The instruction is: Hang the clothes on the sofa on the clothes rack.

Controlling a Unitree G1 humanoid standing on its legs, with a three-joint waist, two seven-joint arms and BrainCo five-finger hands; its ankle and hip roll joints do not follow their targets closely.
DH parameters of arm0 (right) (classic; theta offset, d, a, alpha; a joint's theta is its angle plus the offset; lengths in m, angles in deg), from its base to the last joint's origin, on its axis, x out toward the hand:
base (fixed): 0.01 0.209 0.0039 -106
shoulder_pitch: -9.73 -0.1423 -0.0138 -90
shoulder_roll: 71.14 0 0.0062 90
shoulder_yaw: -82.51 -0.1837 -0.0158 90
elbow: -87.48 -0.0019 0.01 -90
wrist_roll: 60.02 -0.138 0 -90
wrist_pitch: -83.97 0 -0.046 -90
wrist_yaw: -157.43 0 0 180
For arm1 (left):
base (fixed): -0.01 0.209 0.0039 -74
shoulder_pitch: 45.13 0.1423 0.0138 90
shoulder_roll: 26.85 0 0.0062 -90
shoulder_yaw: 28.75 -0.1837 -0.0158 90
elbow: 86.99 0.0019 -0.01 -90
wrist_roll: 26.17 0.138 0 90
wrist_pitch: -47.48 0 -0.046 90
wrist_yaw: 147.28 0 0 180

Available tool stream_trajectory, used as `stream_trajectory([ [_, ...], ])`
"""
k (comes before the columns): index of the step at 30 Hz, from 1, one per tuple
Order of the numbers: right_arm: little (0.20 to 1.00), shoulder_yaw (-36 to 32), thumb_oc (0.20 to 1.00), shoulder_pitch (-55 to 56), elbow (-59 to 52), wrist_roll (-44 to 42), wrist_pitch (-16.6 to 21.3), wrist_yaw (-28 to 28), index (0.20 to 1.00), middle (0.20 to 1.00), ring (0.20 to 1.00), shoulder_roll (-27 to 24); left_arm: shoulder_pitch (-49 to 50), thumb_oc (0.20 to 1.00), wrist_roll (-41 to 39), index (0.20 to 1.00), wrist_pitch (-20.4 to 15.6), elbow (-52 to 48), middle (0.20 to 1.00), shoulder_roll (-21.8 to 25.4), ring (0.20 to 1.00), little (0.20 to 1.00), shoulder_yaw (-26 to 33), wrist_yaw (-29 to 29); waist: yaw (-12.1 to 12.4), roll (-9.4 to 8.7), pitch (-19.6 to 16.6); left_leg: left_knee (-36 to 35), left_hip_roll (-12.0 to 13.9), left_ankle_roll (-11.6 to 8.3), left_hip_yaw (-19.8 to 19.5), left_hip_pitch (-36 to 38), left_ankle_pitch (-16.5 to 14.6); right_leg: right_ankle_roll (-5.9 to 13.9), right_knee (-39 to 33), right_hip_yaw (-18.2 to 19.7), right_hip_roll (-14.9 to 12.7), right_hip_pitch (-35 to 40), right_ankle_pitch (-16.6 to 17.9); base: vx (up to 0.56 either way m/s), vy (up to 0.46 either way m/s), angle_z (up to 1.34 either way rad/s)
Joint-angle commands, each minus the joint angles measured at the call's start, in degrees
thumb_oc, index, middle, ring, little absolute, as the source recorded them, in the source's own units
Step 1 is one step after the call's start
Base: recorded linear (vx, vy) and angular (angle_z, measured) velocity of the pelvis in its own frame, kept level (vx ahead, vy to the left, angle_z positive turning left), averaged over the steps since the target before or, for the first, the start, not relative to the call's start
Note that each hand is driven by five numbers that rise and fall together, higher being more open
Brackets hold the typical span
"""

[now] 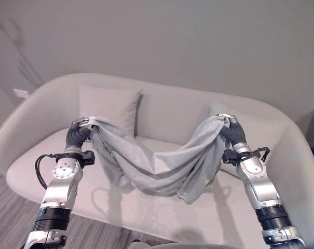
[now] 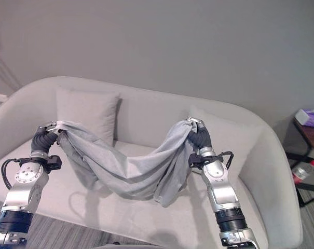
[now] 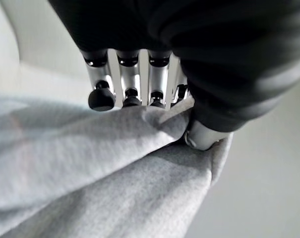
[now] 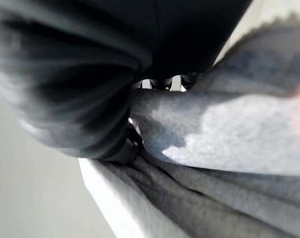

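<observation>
A light grey garment [image 1: 157, 168] hangs in a sagging span between my two hands, lifted above the seat of the pale sofa [image 1: 167, 111]. My left hand [image 1: 80, 130] is shut on the garment's left end, fingers [image 3: 130, 89] and thumb pinching the cloth [image 3: 90, 168]. Over on the other side my right hand [image 1: 230, 128] is shut on the right end; the grey cloth [image 4: 229, 129] is bunched against its palm. A loose fold droops lowest toward the right of the middle [image 2: 164, 194].
A pale cushion [image 1: 107, 106] leans on the sofa's backrest at the left, and a second one [image 2: 234, 137] sits behind my right arm. A dark side table [image 2: 308, 136] with a small box and a bottle stands right of the sofa. A grey wall rises behind.
</observation>
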Motion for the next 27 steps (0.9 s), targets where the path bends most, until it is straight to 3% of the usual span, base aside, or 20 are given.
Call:
stream_trajectory([
  [1,0.200,-1.40,0.200,-4.57,-4.60,2.45,3.09,0.31,0.200,0.200,0.200,-2.32,-4.96,0.200,3.94,0.200,-4.56,-5.87,0.200,1.15,0.200,0.200,3.77,-1.50,0.84,1.96,-1.34,-1.98,5.76,-0.54,-1.48,3.60,0.46,-0.13,0.20,5.56,-4.61,-0.71,2.94,-0.01,0.450,0.32],
  [3,0.200,-2.14,0.200,-4.05,-4.66,3.08,2.99,0.07,0.200,0.200,0.200,-2.30,-4.99,0.200,5.03,0.200,-4.47,-7.33,0.200,0.33,0.200,0.200,4.20,-1.41,1.07,1.76,-2.44,-1.98,4.96,-0.85,-2.09,3.28,-0.41,-0.33,0.20,5.46,-6.26,-0.98,3.44,0.01,0.429,0.05],
  [4,0.200,-2.78,0.200,-4.15,-4.70,3.52,2.68,0.11,0.200,0.200,0.200,-2.22,-4.69,0.200,6.53,0.200,-4.51,-8.38,0.200,0.59,0.200,0.200,5.17,-1.60,1.61,1.44,-4.18,-1.98,2.72,-1.17,-2.33,2.99,-2.27,-0.70,0.34,5.65,-9.60,-1.16,4.19,0.03,0.347,0.14],
  [5,0.200,-2.79,0.200,-4.13,-4.70,3.52,2.68,0.10,0.200,0.200,0.200,-2.20,-4.66,0.200,6.56,0.200,-4.49,-8.42,0.200,0.59,0.200,0.200,5.15,-1.61,1.66,1.29,-4.30,-1.98,2.56,-1.10,-2.26,2.88,-2.26,-0.63,0.35,5.72,-9.77,-1.32,4.19,0.00,0.730,0.10],
  [6,0.200,-3.40,0.200,-4.75,-4.90,3.75,2.17,0.38,0.200,0.200,0.200,-2.00,-4.69,0.200,7.83,0.200,-4.16,-9.54,0.200,2.12,0.200,0.200,6.15,-1.95,2.51,1.67,-4.12,-1.98,-0.43,-0.64,-1.48,2.88,-3.41,-0.93,2.44,5.25,-13.09,-1.96,5.00,-0.03,0.537,0.11],
  [8,0.200,-3.14,0.200,-5.73,-5.20,4.18,1.99,0.77,0.200,0.200,0.200,-1.80,-4.49,0.200,9.57,0.200,-4.23,-11.78,0.200,3.75,0.200,0.200,7.52,-2.44,3.50,2.61,-2.94,-1.98,-2.03,-0.31,-0.50,3.71,-4.28,-1.22,6.13,4.54,-14.84,-2.65,4.63,-0.04,0.599,-0.09],
  [9,0.200,-2.73,0.200,-6.37,-5.80,5.22,1.74,1.41,0.200,0.200,0.200,-2.01,-5.90,0.200,10.47,0.200,-4.44,-11.91,0.200,4.95,0.200,0.200,7.48,-3.58,3.83,2.79,-1.01,-1.98,-4.11,0.16,0.09,3.91,-4.63,-1.55,9.90,4.59,-13.83,-2.69,3.53,-0.12,0.614,-0.05],
  [10,0.200,-3.80,0.200,-5.89,-7.56,6.34,2.05,1.98,0.200,0.200,0.200,-2.97,-7.88,0.200,11.41,0.200,-4.67,-10.08,0.200,4.84,0.200,0.200,6.31,-5.03,2.60,3.28,1.04,-1.98,-5.94,1.07,-0.90,3.70,-3.72,-1.56,13.98,8.41,-7.38,-4.70,2.92,-0.12,0.553,-0.01],
  [12,0.200,-4.46,0.200,-5.83,-7.65,7.09,2.53,2.81,0.200,0.200,0.200,-4.52,-8.81,0.200,12.21,0.200,-4.47,-10.38,0.200,4.02,0.200,0.200,6.69,-5.87,0.94,3.57,2.34,-1.98,-7.88,2.27,-2.78,3.24,-2.55,-1.21,15.56,11.83,1.10,-6.92,2.17,-0.08,0.306,0.95],
  [13,0.200,-4.43,0.200,-5.76,-7.97,7.23,2.64,3.00,0.200,0.200,0.200,-5.06,-8.79,0.200,12.66,0.200,-4.27,-10.60,0.200,4.15,0.200,0.200,7.15,-6.27,0.30,3.47,2.55,-1.98,-8.69,2.75,-3.62,3.07,-2.44,-1.17,15.81,12.98,4.02,-8.10,1.92,-0.03,0.254,1.82],
  [14,0.200,-4.02,0.200,-5.51,-8.59,7.46,3.29,3.57,0.200,0.200,0.200,-6.10,-7.86,0.200,13.95,0.200,-3.90,-10.70,0.200,4.21,0.200,0.200,7.82,-7.16,-0.51,2.44,3.04,-1.98,-11.27,4.07,-5.18,2.90,-2.34,-2.33,12.94,14.85,8.05,-8.46,1.11,0.00,0.163,1.41],
  [19,0.200,-4.31,0.200,-5.30,-9.19,7.23,3.09,3.26,0.200,0.200,0.200,-5.98,-7.11,0.200,13.88,0.200,-4.01,-11.75,0.200,4.26,0.200,0.200,8.84,-7.33,-0.46,1.60,2.77,-1.98,-12.20,4.21,-5.33,3.10,-2.73,-2.93,10.49,14.28,7.84,-6.84,0.82,-0.01,0.022,0.81],
  [20,0.200,-4.47,0.200,-4.96,-7.92,6.88,3.43,3.27,0.200,0.200,0.200,-5.81,-4.33,0.200,13.71,0.200,-4.25,-12.35,0.200,2.75,0.200,0.200,11.90,-7.34,0.74,0.64,1.42,-1.98,-12.56,4.02,-4.95,2.03,-3.35,-3.38,4.52,13.68,7.03,-5.03,0.28,-0.02,-0.025,0.27],
  [24,0.200,-4.01,0.200,-5.03,-6.62,6.34,4.04,3.53,0.200,0.200,0.200,-5.38,-2.51,0.200,13.72,0.200,-4.67,-12.75,0.200,1.92,0.200,0.200,13.14,-7.94,1.35,0.93,0.36,-1.98,-12.30,4.12,-4.40,1.23,-3.16,-3.19,0.20,13.36,6.73,-3.29,1.37,0.01,0.007,-0.08],
  [26,0.200,-4.96,0.200,-4.30,-5.54,6.37,4.00,3.66,0.200,0.200,0.200,-5.63,-3.26,0.200,13.67,0.200,-4.63,-12.79,0.200,1.08,0.200,0.200,12.81,-8.17,0.61,2.07,0.90,-1.98,-10.11,3.36,-0.11,1.41,-1.68,-3.14,0.20,10.20,5.54,-2.50,0.13,0.03,0.094,0.22],
  [27,0.200,-4.97,0.200,-4.29,-5.54,6.36,4.01,3.65,0.200,0.200,0.200,-5.68,-3.26,0.200,13.69,0.200,-4.60,-12.83,0.200,1.02,0.200,0.200,12.80,-8.17,0.48,2.13,1.05,-1.98,-10.13,3.34,-0.28,1.55,-1.69,-3.14,0.20,10.03,5.53,-2.31,0.07,-0.03,0.124,0.28],
])
